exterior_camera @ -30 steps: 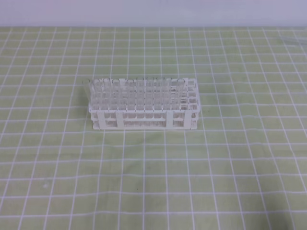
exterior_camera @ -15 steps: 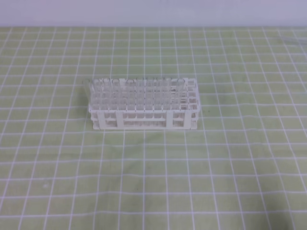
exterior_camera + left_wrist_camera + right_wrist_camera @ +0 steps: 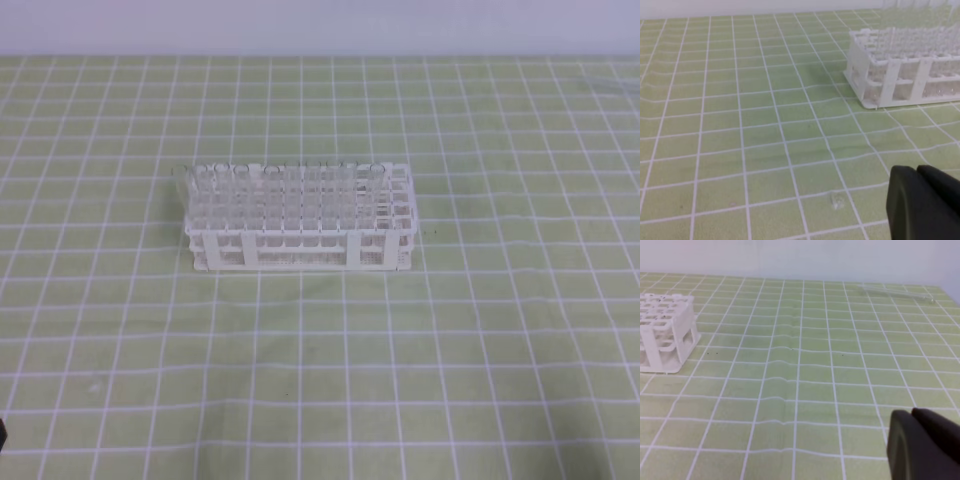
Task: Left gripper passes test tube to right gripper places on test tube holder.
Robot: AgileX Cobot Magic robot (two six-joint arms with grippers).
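The white test tube holder (image 3: 298,220) is seen standing on the green, white-gridded table cloth (image 3: 480,340), a little left of the middle of the exterior high view, with many clear tubes upright in its holes. Its place matches the earlier pictures. One difference is noted: a small dark shape has come into the lower left corner of the exterior high view, where only cloth was seen half a second ago; what it is cannot be told.

In the left wrist view the left gripper (image 3: 925,205) is shown only as black fingers at the lower right edge, above bare cloth, with the rack's end well apart at the upper right. Whether it is parted or clenched cannot be told, and nothing is seen held.

In the right wrist view the right gripper (image 3: 925,445) is likewise cut off at the lower right, and its state cannot be told. A clear test tube (image 3: 897,292) is seen lying flat on the cloth near the far edge, well apart from both the gripper and the rack.
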